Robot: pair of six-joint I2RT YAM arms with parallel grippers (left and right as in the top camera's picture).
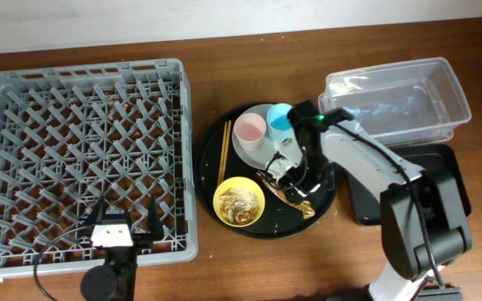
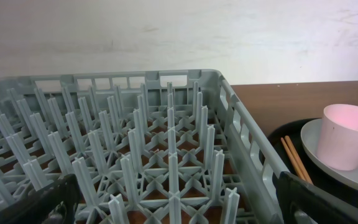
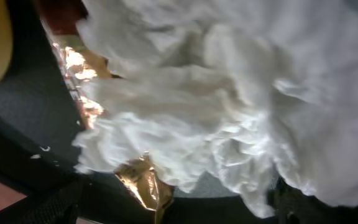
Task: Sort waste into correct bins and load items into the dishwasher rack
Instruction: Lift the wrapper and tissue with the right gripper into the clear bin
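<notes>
My right gripper (image 1: 289,174) is low over the round black tray, open, its fingers either side of the crumpled white napkin (image 3: 229,93), which fills the right wrist view (image 3: 179,208). The brown-gold wrapper (image 1: 298,201) lies under and beside the napkin (image 3: 145,180). The pink cup (image 1: 249,128) and blue cup (image 1: 280,119) stand on the pale plate (image 1: 262,155). The chopsticks (image 1: 223,152) lie left of the plate. The yellow bowl (image 1: 222,194) holds beige scraps (image 1: 241,203). My left gripper (image 1: 128,217) is open and empty over the front edge of the grey rack (image 1: 82,150).
The round black tray (image 1: 207,163) sits between the rack and the bins. The clear tub (image 1: 454,92) stands at the back right, with the shallow black rectangular tray (image 1: 450,167) in front of it. The left wrist view shows rack pegs (image 2: 166,124) and the pink cup (image 2: 350,137).
</notes>
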